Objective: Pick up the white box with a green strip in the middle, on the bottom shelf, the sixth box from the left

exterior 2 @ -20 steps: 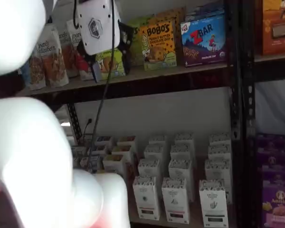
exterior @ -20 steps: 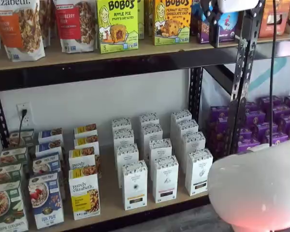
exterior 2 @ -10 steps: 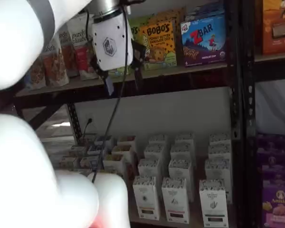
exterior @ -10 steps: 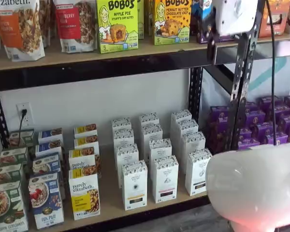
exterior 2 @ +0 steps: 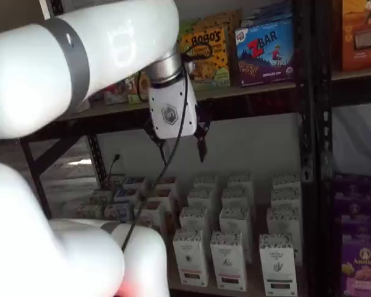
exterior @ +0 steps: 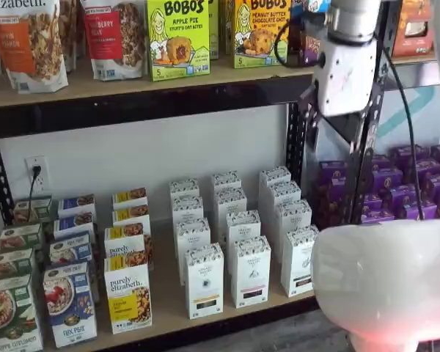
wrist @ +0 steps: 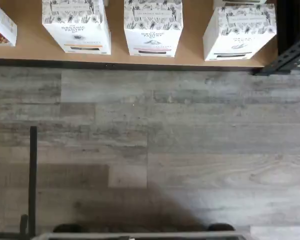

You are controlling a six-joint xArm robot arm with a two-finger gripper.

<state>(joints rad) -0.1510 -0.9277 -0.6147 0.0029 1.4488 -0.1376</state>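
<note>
Jaws apart, gripper [exterior 2: 180,143] (above boxes)

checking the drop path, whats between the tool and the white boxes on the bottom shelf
Nothing: in a shelf view the tool hangs above the white boxes, with only bare wall behind that stretch.

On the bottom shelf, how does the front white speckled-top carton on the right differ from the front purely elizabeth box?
The white carton is narrower; the purely elizabeth box is wider. The white carton's face is plain with a small emblem and dark strip; the purely elizabeth box carries a yellow panel and a food photo. Both stand upright at the front edge of the bottom shelf.
</note>
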